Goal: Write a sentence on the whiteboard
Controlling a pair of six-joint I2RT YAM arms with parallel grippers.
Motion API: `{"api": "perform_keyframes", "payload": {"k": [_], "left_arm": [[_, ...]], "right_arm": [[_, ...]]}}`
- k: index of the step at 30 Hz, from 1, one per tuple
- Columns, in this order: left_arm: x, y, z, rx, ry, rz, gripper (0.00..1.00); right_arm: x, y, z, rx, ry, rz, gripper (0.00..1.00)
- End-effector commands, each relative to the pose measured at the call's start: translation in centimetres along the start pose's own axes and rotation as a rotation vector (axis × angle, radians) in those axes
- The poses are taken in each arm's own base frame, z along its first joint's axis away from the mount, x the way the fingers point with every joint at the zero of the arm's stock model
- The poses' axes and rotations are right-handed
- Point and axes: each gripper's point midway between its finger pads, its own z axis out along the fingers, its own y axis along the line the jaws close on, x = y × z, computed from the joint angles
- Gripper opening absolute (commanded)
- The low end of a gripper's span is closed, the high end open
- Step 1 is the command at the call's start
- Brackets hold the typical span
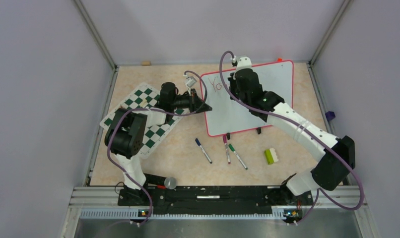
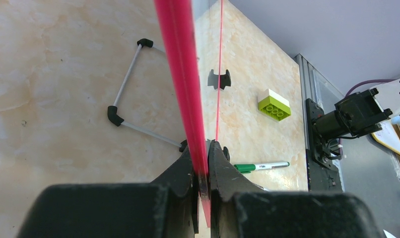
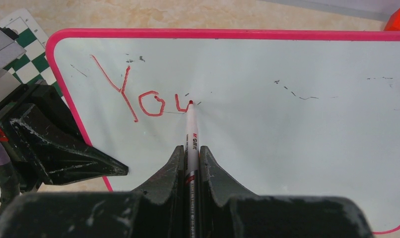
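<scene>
Between the right hand's [image 3: 191,149] jaws sat a red marker [image 3: 190,130], pinched tight, its tip on the whiteboard [image 3: 297,139] just past "You".
And the left hand [image 2: 202,156]?
Clamped on the board's pink left edge. The board stood at the back of the counter [image 1: 178,166], just beside the chess mat [image 1: 138,114].
Would it slip?
I judged it might: glossy, light and stiff, likely to skid under the pen. The thin frame looked the soundest place to grip, since fingers on the face would smear the writing.
</scene>
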Motion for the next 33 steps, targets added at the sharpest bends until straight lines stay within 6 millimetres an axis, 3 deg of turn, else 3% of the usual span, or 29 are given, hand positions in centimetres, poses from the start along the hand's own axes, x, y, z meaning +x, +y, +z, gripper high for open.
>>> {"api": "perform_keyframes", "payload": {"k": [1,14,33], "left_arm": [[2.9,1.0,0.3,-0.006,0.05,0.094,0.0],[2.9,1.0,0.2,-0.007,0.05,0.091,0.0],[2.9,1.0,0.2,-0.007,0.049,0.092,0.0]], "right_arm": [[-3.0,-0.6,0.0,0.025,-0.07,0.02,0.0],[-3.5,-0.5,0.2,0.019,-0.075,0.013,0.0],[0.4,-1.2,-0.8,0.011,-0.004,0.006,0.0]]}}
